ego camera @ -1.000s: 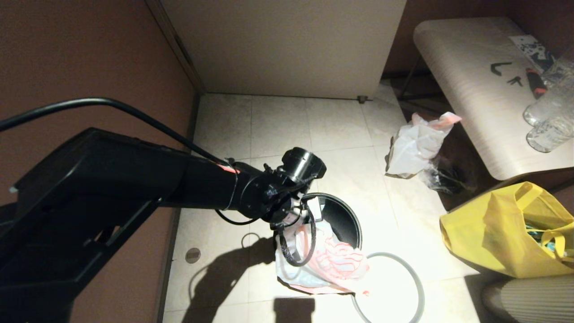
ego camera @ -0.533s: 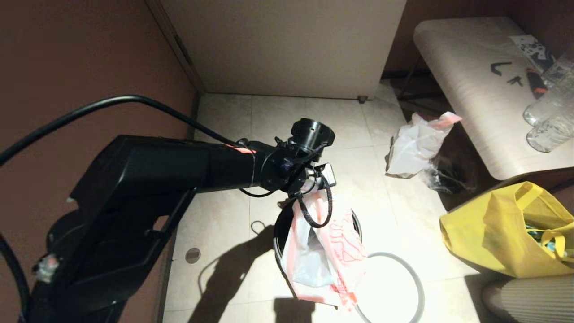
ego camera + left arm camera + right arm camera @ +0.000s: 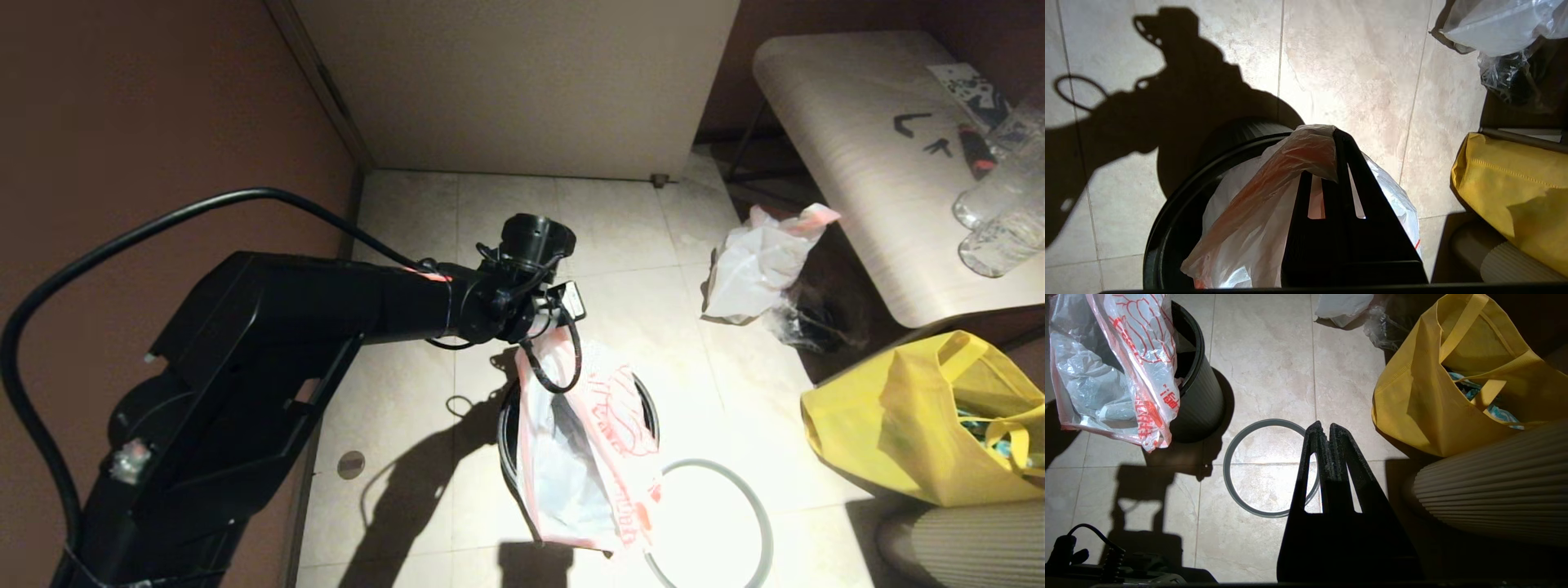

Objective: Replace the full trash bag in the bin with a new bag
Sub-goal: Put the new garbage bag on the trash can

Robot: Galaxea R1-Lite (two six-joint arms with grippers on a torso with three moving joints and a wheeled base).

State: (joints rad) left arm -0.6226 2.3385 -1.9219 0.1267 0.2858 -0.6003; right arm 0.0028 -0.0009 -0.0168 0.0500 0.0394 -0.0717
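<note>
My left gripper [image 3: 553, 325] [image 3: 1331, 134] is shut on the top edge of the new bag [image 3: 588, 441] [image 3: 1249, 204], a translucent white bag with a red outline drawing. The bag hangs from the fingers, draping over the near side of the black bin [image 3: 509, 425] [image 3: 1198, 396]. The bin's grey ring [image 3: 755, 506] [image 3: 1229, 473] lies flat on the floor to its right. The full trash bag [image 3: 755, 265], whitish with a pink-red top edge, sits on the floor at the back right. High above the floor, my right gripper [image 3: 1323, 428] is shut and empty.
A yellow fabric tote [image 3: 922, 425] stands right of the ring, with a ribbed cream object [image 3: 963, 547] in front of it. A small clear wrinkled bag [image 3: 804, 322] lies beside the full bag, under a pale table [image 3: 857, 163]. A brown wall runs along the left.
My left gripper has drawn back from the bin's rim with the bag. The bag was bunched low on the bin and now hangs stretched out.
</note>
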